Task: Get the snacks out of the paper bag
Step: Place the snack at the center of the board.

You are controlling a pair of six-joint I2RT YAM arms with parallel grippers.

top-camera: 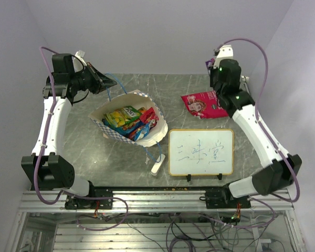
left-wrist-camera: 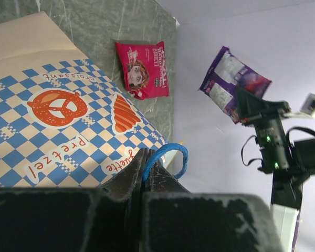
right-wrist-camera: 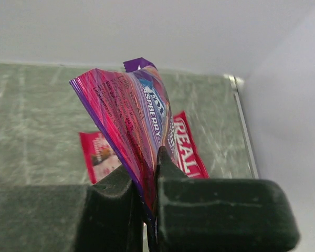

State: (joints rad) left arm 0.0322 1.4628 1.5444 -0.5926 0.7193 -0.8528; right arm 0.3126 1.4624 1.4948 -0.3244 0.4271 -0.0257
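From above, the paper bag stands upright on the table with its mouth open to the camera. Snacks fill it: a yellow-green packet on top, with orange and blue ones beside it. A pink-red packet lies flat on the table, well apart from the bag to its right. A whiteboard and a white eraser sit nearer the arms. The left gripper is at the bag's far rim. The right gripper is raised near the back wall, and what it carries is hard to make out here.

The left wrist view shows the bag's outside instead, a blue-and-white checkered band with pretzel drawings, and none of its contents. Here the left fingers are pressed together on the blue cord handle, which loops out between them. Across the table, a purple packet hangs in the air from the right gripper.

The right wrist view shows that grip close up. The fingers are clamped tight on the purple packet's lower edge, and the packet stands upright above them. The pink-red packet lies on the table behind it.
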